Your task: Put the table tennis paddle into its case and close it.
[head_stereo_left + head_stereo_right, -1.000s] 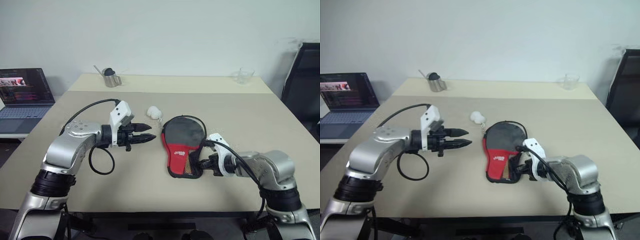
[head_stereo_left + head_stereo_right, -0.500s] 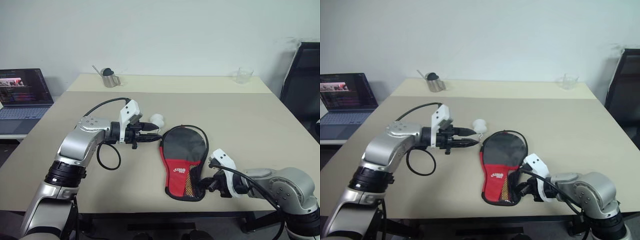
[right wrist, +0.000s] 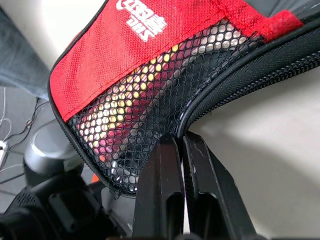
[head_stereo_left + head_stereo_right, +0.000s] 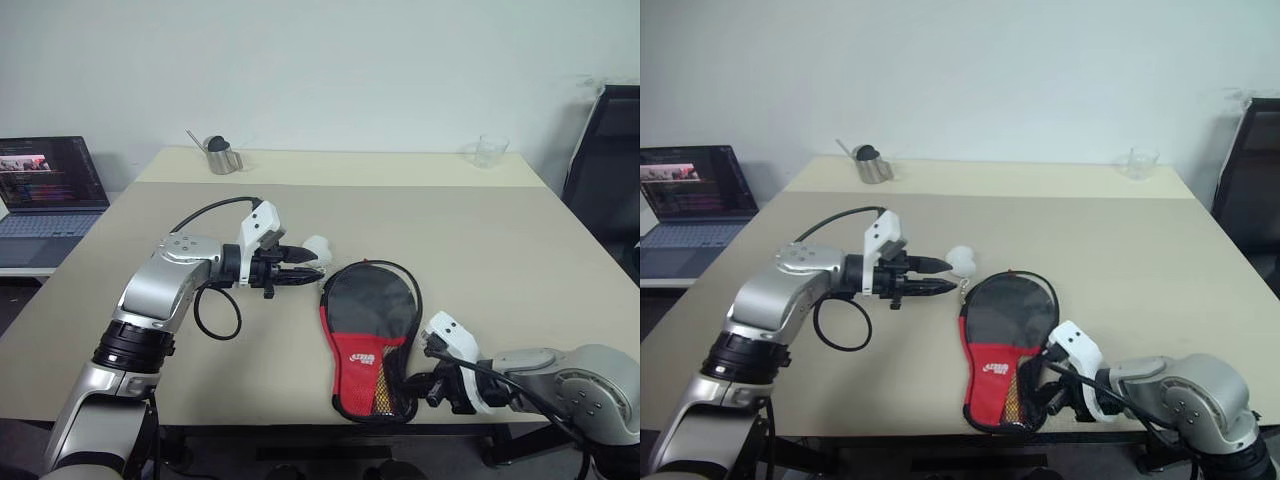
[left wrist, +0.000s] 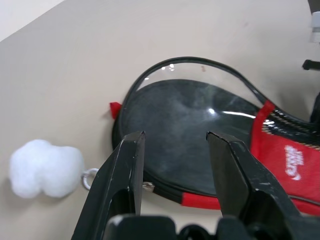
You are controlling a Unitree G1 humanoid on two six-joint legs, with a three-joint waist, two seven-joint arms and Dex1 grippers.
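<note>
Presently, items run from the robot's left to its right.
Laptop [image 4: 45,190]: open, screen lit, on a lower surface off the table's left edge.
Metal cup [image 4: 221,157]: at the far left part of the table [image 4: 520,240], something dark in it, a thin stick leaning out.
Left gripper [image 4: 300,273]: held well above the table, pointing toward the case; the two black fingers [image 5: 122,175] stand apart with nothing between them. In the left wrist view the tips frame the case's round upper edge, close to the zip line.
White fluffy ball [image 4: 316,246]: just beyond the left gripper's tips, on a small metal ring beside the case's rim.
Case [image 4: 372,335]: lies flat near the table's front edge, round black end away from the robot, red part with white logo and mesh pocket toward the robot, narrow end reaching the front edge.
Table tennis paddle: whether it is inside the case cannot be told; a shiny dark round face shows in the left wrist view under the rim.
Right gripper [image 3: 181,150]: at the case's narrow end, fingers pressed together, pinching the black piped edge beside the mesh pocket.
Clear glass [image 4: 487,152]: far right part of the table, well apart from the case.
Black chair [image 4: 605,170]: past the table's right side.
</note>
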